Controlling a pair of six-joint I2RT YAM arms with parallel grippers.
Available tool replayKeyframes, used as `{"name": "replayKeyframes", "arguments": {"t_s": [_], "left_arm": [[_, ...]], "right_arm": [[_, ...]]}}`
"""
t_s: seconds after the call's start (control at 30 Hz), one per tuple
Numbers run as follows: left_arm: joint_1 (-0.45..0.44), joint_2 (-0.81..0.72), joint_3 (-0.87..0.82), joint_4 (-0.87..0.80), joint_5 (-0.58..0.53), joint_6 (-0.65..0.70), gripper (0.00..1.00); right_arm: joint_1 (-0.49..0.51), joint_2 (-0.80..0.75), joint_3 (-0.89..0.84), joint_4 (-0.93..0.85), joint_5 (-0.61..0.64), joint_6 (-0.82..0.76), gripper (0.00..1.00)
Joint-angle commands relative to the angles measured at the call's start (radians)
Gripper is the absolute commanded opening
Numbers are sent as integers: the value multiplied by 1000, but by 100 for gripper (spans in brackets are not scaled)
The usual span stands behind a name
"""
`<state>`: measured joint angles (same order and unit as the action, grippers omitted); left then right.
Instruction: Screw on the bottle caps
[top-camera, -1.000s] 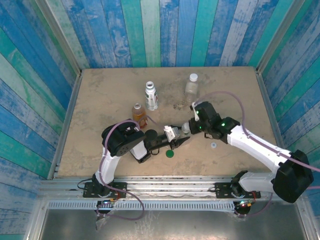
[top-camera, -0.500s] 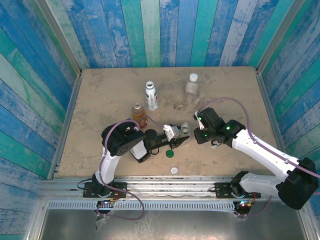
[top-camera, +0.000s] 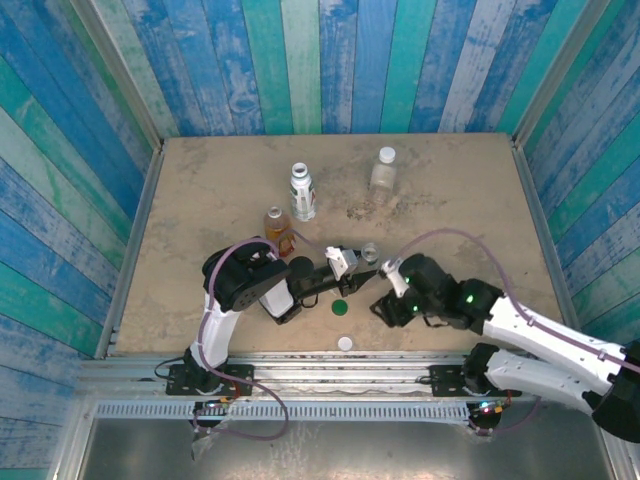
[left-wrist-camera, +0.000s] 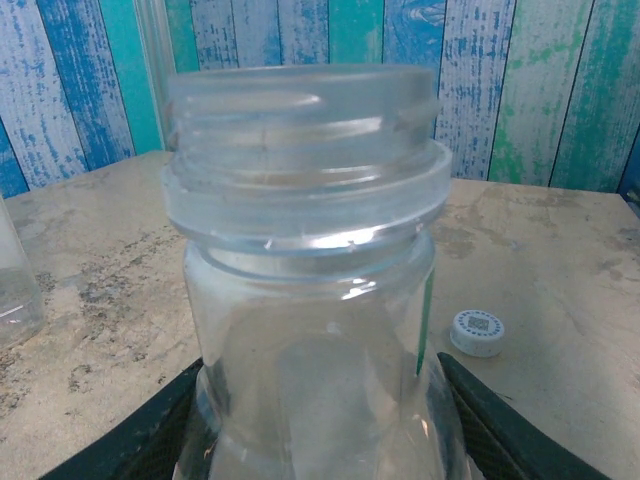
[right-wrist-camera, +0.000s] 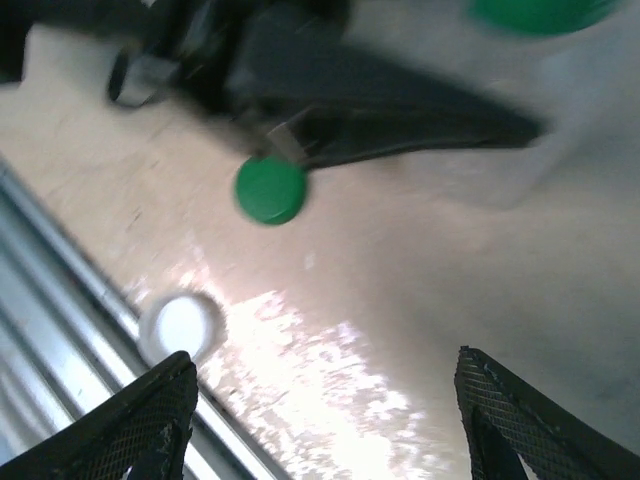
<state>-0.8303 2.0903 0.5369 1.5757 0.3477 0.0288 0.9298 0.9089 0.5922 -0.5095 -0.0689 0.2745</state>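
Note:
My left gripper is shut on a small clear bottle, holding it upright near the table's middle. In the left wrist view the bottle has an open, threaded mouth, with a dark finger on each side of its body. My right gripper hangs open and empty just right of the dark green cap. In the right wrist view the green cap and a white cap lie on the table beyond the spread fingers. The white cap rests by the front edge.
A white-labelled bottle, an amber bottle and a taller clear capped bottle stand further back. Another white cap lies on the table right of the held bottle. A metal rail runs along the front edge.
My right gripper has pulled back from the held bottle's mouth toward the front of the table and opened. A white cap now lies by the front edge. The left arm has stayed put.

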Motion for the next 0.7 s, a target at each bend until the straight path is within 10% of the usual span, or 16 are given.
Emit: {"name": "replayKeyframes", "arguments": {"t_s": [0.0,0.3,0.67], "left_arm": [[10,20,-5,-47,-34,8,54],[10,27,-5,-45,-33,3,55],[10,20,-6,-58,-43,6,56]], "right_arm": [[119,-18,-72,132,35,18,67],[343,221,-73,297,176,-19,59],[376,401,-66,378,213,-26,39]]}}
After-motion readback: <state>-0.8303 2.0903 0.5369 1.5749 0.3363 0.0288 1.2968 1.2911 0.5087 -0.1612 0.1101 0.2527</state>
